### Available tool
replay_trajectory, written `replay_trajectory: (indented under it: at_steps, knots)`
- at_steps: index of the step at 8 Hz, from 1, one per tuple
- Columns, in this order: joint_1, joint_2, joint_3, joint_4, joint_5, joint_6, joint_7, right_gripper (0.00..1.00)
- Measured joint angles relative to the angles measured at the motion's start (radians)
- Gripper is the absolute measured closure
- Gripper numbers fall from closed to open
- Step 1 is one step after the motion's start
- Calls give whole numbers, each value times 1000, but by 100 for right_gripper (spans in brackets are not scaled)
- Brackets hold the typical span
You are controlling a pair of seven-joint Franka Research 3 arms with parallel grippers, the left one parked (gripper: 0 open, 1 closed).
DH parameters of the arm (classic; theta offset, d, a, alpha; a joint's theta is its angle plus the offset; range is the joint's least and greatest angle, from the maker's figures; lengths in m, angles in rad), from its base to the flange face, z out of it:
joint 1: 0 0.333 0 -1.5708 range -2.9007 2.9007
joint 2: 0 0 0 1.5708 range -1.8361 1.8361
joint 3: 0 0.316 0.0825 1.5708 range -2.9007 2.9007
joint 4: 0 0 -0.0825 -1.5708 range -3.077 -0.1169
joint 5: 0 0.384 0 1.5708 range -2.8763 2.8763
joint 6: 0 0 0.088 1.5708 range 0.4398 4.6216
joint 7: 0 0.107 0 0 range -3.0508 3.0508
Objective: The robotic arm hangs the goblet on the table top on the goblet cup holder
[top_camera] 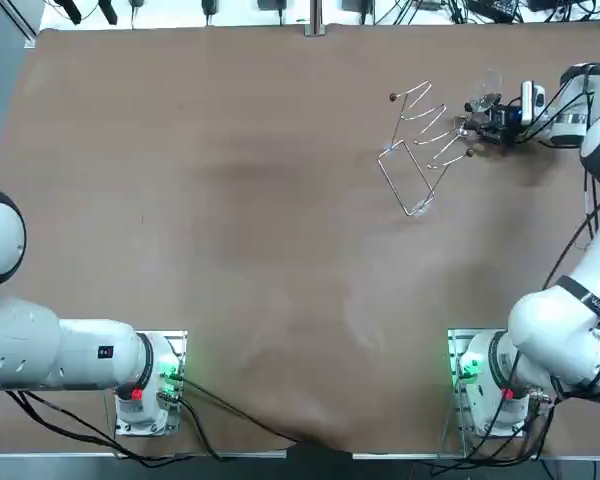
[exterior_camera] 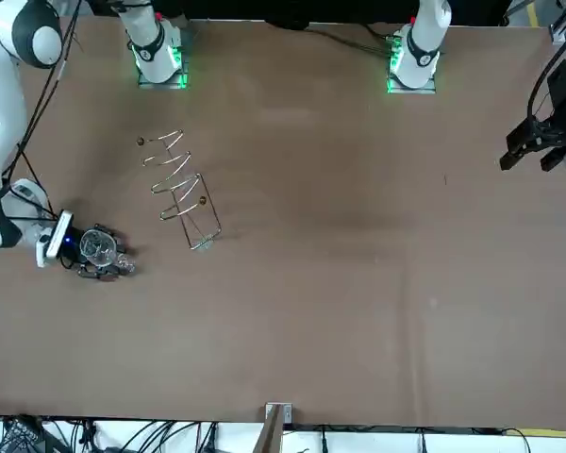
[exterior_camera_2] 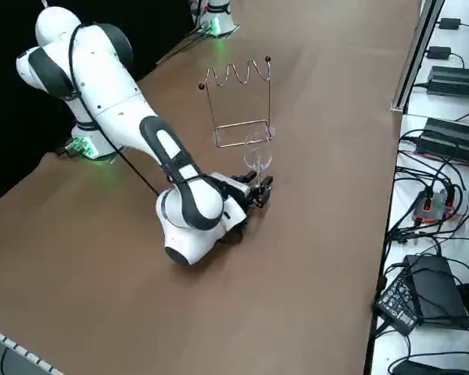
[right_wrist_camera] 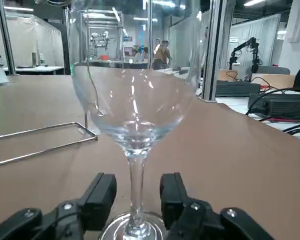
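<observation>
1. Goblet (right_wrist_camera: 135, 110) stands upright on the worktop (right_wrist_camera: 250, 150), its stem between the two fingers of the right end effector (right_wrist_camera: 137, 195), which is spread apart, not yet clamped.
2. Thin clear glass: I judge it light, rigid, slick and quick to crack if squeezed hard or knocked.
3. Best hold looks to be the stem, low above the foot, closed gently.
4. Wire holder (top_camera: 418, 152) stands just beyond the goblet, ahead of the end effector; clear it on the lift.

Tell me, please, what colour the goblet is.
Colourless: a see-through stemmed glass goblet, clearest in the right wrist view, its stem inside the open right hand.
</observation>
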Motion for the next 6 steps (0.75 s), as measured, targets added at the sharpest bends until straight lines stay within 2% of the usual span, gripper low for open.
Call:
replay_trajectory:
  at_steps: [3,6]
  knots:
    - [-2,5,0,4,3,0,17,56]
    - [-3,12,0,16,5,-9,50,80]
